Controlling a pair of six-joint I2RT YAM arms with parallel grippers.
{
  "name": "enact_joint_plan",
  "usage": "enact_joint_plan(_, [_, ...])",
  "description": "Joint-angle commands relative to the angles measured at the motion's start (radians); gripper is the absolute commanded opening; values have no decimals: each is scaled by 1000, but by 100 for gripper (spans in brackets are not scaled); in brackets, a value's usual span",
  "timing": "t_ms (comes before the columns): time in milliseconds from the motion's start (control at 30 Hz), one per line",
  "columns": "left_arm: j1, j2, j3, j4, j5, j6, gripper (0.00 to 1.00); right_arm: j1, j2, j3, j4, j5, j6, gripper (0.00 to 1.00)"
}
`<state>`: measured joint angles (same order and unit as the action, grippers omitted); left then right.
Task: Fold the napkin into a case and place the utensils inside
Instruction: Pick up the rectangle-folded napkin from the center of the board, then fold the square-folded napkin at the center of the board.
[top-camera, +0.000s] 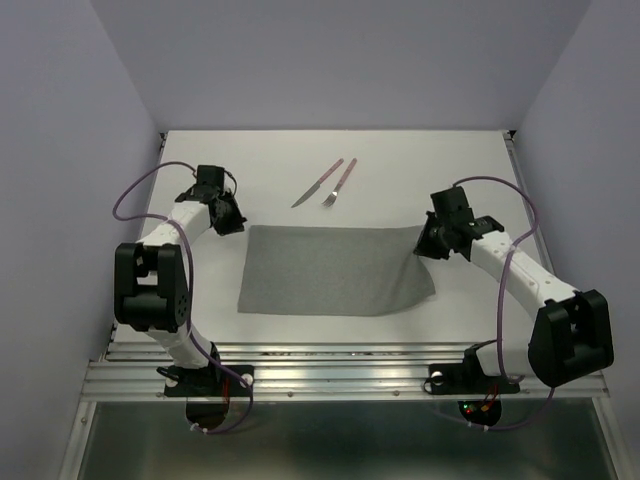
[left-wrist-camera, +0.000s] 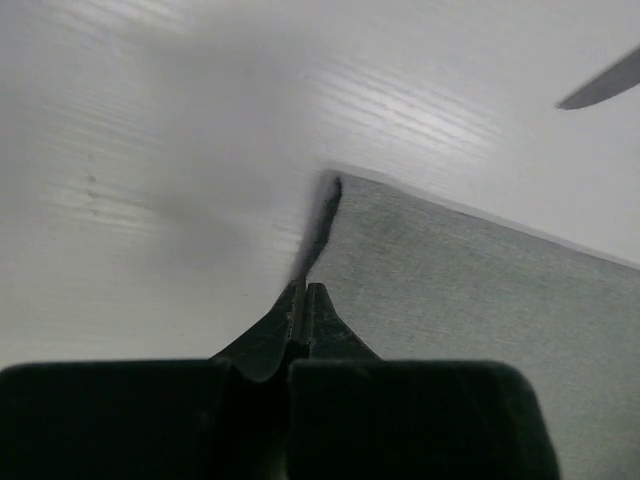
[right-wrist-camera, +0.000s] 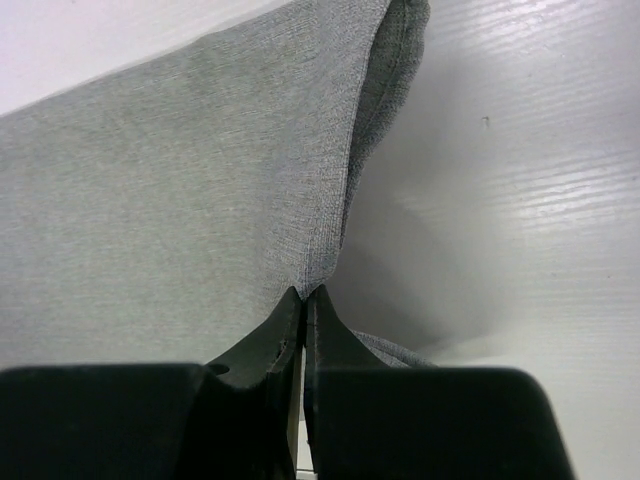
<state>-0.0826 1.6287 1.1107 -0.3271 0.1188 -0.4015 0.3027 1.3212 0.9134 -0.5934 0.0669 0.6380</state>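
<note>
The grey napkin (top-camera: 335, 270) lies spread flat in the middle of the table. My left gripper (top-camera: 238, 225) is at its far left corner. In the left wrist view the jaws (left-wrist-camera: 305, 288) are closed on nothing, just above the napkin's (left-wrist-camera: 470, 290) left edge. My right gripper (top-camera: 425, 245) is at the middle of the napkin's right edge. In the right wrist view it (right-wrist-camera: 305, 292) is shut on the napkin (right-wrist-camera: 180, 200), whose edge is lifted and curled. The knife (top-camera: 318, 183) and fork (top-camera: 342, 182), with pinkish-red handles, lie side by side beyond the napkin. The knife tip (left-wrist-camera: 600, 90) shows in the left wrist view.
The white table (top-camera: 470, 160) is enclosed by pale walls on three sides. A metal rail (top-camera: 340, 375) runs along the near edge, where both arm bases are bolted.
</note>
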Motion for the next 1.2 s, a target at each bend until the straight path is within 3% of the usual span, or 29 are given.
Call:
enact_joint_plan(0, [12,26,-71,-13,-53,-52,0,9,-25,62,0,-42,-17,1])
enact_joint_plan(233, [12,20,-176,40,-33,-106,0,30,-22,97,6,-88,-15,1])
enact_joint_plan(533, [-45,22,-314,167,90,-189,0,167,38,200,9,-93,-26,1])
enact_joint_plan(700, [-141,23,-351,227,128,-264,0,288,117,297,9,-73,-20,1])
enact_joint_plan(1000, [-149,-10,-351,217,128,-281,0,515,343,493,-17,0,14,1])
enact_joint_plan(1167, [-148,-42,-315,146,46,-244,0,588,467,602,-29,34,37,1])
